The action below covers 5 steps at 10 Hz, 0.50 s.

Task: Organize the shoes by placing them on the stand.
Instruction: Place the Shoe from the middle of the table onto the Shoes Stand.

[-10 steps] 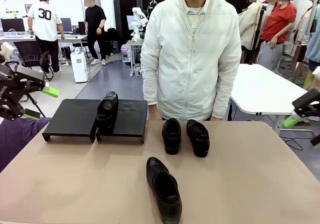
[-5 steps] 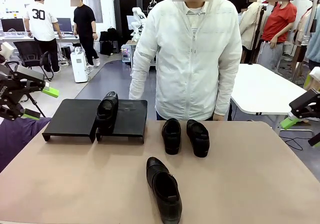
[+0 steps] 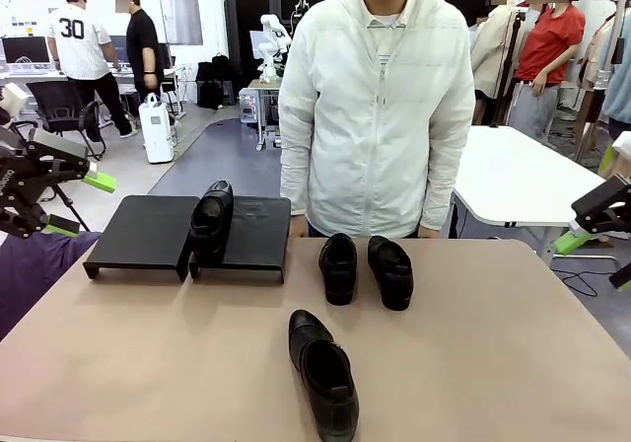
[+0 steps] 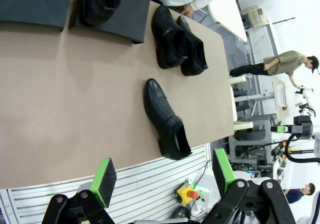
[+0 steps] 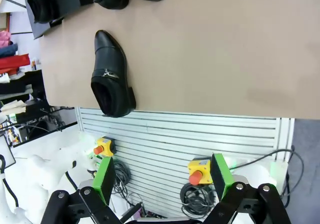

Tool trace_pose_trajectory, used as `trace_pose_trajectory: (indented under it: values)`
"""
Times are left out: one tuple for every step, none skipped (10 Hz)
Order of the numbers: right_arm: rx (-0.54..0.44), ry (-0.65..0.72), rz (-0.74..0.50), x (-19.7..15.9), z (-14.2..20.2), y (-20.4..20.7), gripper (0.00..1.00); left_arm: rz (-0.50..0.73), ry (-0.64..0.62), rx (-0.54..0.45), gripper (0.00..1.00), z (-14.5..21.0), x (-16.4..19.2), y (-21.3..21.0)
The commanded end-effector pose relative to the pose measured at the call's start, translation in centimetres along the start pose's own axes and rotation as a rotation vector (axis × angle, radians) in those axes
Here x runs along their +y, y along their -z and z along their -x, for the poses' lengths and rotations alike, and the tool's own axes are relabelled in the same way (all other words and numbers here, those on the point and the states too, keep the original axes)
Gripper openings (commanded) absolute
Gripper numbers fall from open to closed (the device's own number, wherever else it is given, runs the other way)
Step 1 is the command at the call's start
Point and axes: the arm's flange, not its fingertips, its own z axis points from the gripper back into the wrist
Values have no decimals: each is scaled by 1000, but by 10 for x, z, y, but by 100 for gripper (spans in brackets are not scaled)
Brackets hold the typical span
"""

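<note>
**One shoe up on the stand, three waiting on the tabletop**

The stand sat far left on the tabletop, with that shoe along the left edge of its right platform. A pair lay near the person, and a lone shoe lay at the robot's edge. The left hand and right hand hung wide open and empty, off to the sides. I'd grip the lone shoe across its middle.
</note>
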Motion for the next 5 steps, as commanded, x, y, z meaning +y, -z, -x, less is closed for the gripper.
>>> trace_pose_trajectory:
  values:
    - [1, 20, -11, 2, 1, -2, 100, 19, 4, 1, 100, 0, 0, 0]
    - [1, 20, -11, 2, 1, -2, 100, 19, 4, 1, 100, 0, 0, 0]
    - [1, 20, -11, 2, 1, -2, 100, 19, 4, 1, 100, 0, 0, 0]
    - [1, 20, -11, 2, 1, -2, 100, 0, 0, 0, 100, 0, 0, 0]
    - [1, 20, -11, 2, 1, -2, 100, -75, -110, 83, 100, 8, -24, 7]
